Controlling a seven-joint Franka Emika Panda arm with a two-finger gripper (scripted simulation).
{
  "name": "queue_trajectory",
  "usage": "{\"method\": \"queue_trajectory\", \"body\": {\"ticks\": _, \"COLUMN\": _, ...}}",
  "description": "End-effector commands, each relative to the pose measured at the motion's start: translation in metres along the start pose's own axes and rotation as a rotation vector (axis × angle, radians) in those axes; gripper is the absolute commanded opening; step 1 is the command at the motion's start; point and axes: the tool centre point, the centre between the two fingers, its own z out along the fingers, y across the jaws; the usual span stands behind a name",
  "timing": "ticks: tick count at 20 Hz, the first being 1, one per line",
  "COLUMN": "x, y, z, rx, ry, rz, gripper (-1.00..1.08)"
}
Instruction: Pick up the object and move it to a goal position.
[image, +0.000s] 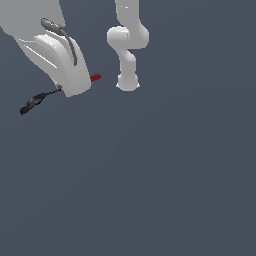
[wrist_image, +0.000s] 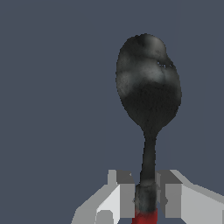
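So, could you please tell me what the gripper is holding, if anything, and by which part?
The gripper holds the spoon, pinched on the dark neck just above the red handle end.

A plain dark blue-grey ground (image: 150, 190) fills both views; the robot and the spoon show against it.

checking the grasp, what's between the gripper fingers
The spoon's dark neck, just above the red handle end, sits between the gripper's fingers in the wrist view.
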Motion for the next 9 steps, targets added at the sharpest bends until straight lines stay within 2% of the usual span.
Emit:
{"method": "queue_trajectory", "body": {"ticks": 1, "x": 0.0017, "y": 0.002, "z": -0.0083, "rx": -0.001, "ry": -0.001, "rz": -0.001, "gripper": -1.0}}
{"method": "queue_trajectory", "body": {"ticks": 9, "x": 0.0041, "y": 0.004, "z": -0.0177, "rx": -0.001, "ry": -0.001, "rz": -0.001, "gripper": -1.0}}
